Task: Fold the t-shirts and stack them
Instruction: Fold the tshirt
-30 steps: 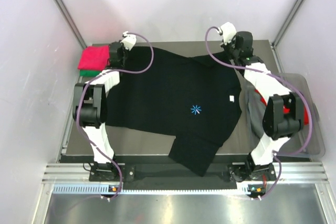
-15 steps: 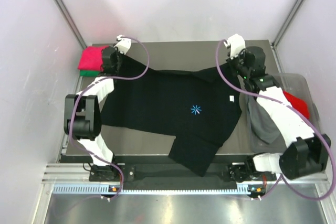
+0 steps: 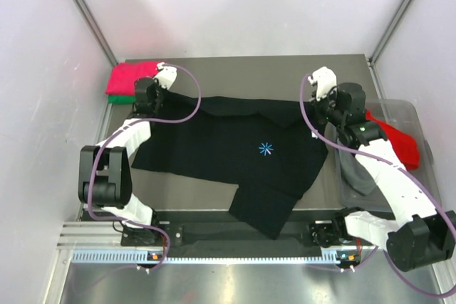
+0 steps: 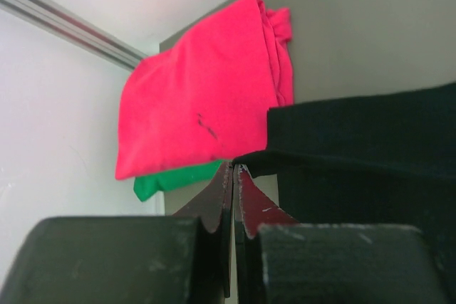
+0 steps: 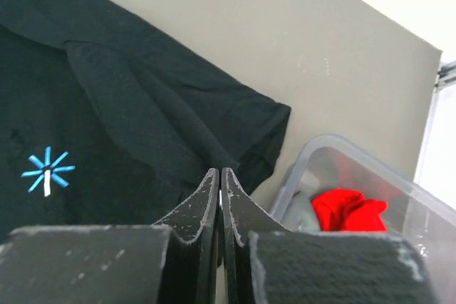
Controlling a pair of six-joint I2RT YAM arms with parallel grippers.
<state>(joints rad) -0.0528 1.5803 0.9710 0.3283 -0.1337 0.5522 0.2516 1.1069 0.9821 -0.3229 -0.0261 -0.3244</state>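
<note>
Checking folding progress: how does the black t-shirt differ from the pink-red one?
The black t-shirt lies spread open; the pink-red t-shirt is a folded bundle. The left gripper and right gripper are shut on the black one's far edge; neither holds the pink-red one. The pink-red one sits on a green t-shirt, the black one straight on the table. Both are cloth tees.

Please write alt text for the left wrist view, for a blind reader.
The left end effector pinches an edge of the black tee. Behind, a pink tee lies on a green tee on the table.
</note>
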